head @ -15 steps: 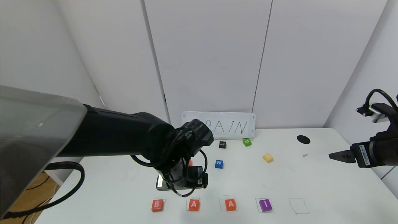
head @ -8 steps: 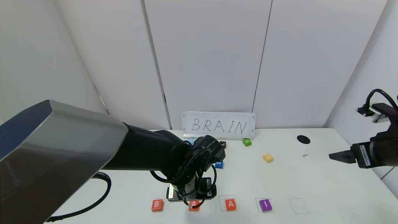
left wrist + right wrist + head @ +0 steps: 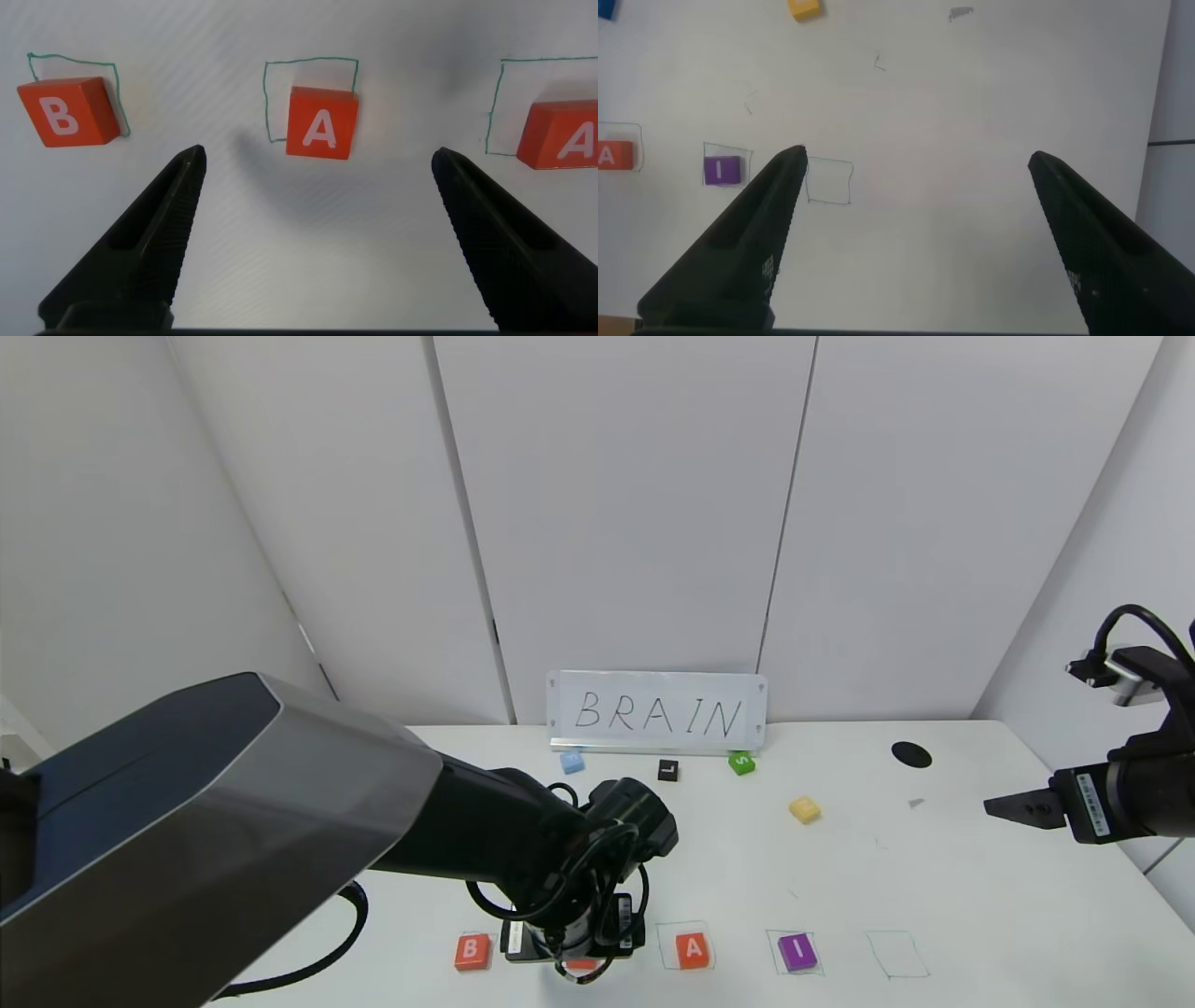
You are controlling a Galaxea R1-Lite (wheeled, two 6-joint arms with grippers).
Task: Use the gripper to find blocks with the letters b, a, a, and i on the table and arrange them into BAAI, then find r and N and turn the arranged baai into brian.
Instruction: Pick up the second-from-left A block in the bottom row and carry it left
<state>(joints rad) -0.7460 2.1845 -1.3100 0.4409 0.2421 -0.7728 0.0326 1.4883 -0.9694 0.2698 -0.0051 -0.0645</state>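
The blocks lie in a row near the front edge of the white table [image 3: 934,896]: orange-red B [image 3: 472,950], a first A mostly hidden under my left wrist [image 3: 583,964], a second A [image 3: 692,949] and purple I [image 3: 797,951]. My left gripper [image 3: 571,947] hangs over the first A. In the left wrist view it [image 3: 318,154] is open and empty, with that A [image 3: 321,122] just beyond the fingertips, B [image 3: 65,112] and the other A [image 3: 565,135] to the sides. The yellow N [image 3: 804,808] lies farther back. The R is hidden. My right gripper [image 3: 1004,805] is open at the right edge.
A BRAIN sign [image 3: 656,712] stands at the back. In front of it lie a light blue tile [image 3: 571,763], a black L [image 3: 667,770] and a green S [image 3: 740,763]. An empty drawn square [image 3: 896,954] lies right of the I. A black hole [image 3: 911,754] is at the back right.
My left arm has come forward and down from mid-table to the first A, covering it and the W. The light blue tile has come into view. The right arm barely moved.
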